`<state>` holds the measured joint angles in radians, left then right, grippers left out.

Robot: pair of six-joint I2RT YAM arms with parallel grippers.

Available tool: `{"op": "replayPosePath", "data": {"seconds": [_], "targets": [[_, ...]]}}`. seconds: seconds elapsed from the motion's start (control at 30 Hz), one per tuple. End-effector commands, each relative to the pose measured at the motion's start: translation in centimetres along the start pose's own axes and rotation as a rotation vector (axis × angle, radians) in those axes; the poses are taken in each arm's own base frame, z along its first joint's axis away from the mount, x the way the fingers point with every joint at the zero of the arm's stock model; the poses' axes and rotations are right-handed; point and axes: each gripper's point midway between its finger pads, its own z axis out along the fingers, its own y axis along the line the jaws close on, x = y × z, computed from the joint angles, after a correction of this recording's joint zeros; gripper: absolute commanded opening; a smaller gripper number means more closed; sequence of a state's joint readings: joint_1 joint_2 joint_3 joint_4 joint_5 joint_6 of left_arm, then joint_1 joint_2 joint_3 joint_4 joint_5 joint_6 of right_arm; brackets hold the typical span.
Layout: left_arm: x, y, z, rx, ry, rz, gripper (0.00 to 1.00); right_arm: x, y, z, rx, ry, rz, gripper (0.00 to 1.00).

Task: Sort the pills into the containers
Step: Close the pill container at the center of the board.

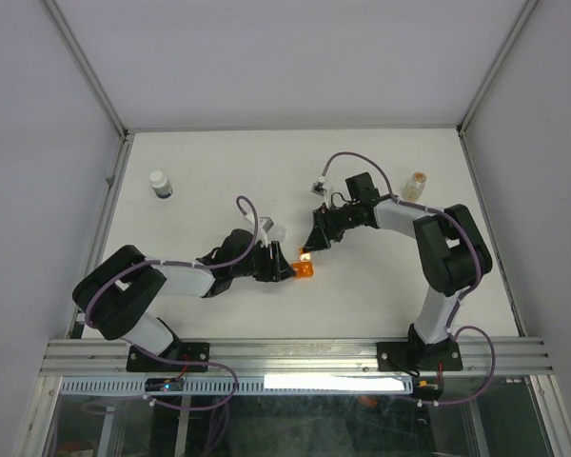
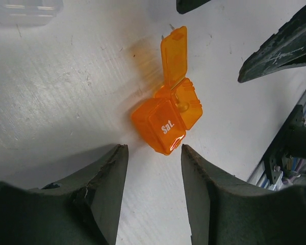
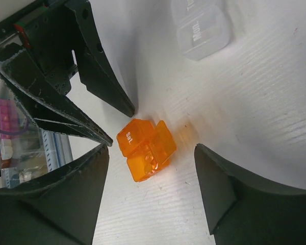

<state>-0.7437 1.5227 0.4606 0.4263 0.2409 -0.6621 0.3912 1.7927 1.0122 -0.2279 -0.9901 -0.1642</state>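
A small translucent orange pill box [image 1: 305, 268] marked "Sat." lies on the white table with its lid flipped open. It also shows in the left wrist view [image 2: 166, 120] and the right wrist view [image 3: 145, 149]. Small pale bits seem to sit in its open compartment; I cannot tell if they are pills. My left gripper [image 1: 287, 271] is open, its tips just short of the box [image 2: 152, 147]. My right gripper [image 1: 309, 249] is open and hangs over the box [image 3: 150, 148], not touching it. A white bottle with a dark band [image 1: 160, 183] stands far left. A clear vial [image 1: 416, 185] stands far right.
A clear plastic pill box [image 1: 274, 233] lies just behind the left wrist; it also shows in the left wrist view [image 2: 25, 10] and the right wrist view [image 3: 199, 30]. The two grippers' fingers are close together. Grey walls enclose the table on three sides.
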Motion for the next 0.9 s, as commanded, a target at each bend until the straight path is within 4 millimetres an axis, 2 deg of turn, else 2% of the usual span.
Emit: {"op": "replayPosePath", "data": {"seconds": [0.0,0.5,0.87], "targets": [[-2.5,-0.8,0.6,0.013,-0.062,0.025,0.47,-1.2,0.5,0.3,-0.025,-0.005,0.013,0.7],[-2.3,0.3,1.7,-0.029,-0.044,0.008,0.41,-0.2,0.4,1.5,-0.084,0.026,0.082,0.59],[-2.0,0.7,1.9,-0.057,-0.019,-0.012,0.38,-0.4,1.1,1.5,-0.122,0.02,0.078,0.51]]}}
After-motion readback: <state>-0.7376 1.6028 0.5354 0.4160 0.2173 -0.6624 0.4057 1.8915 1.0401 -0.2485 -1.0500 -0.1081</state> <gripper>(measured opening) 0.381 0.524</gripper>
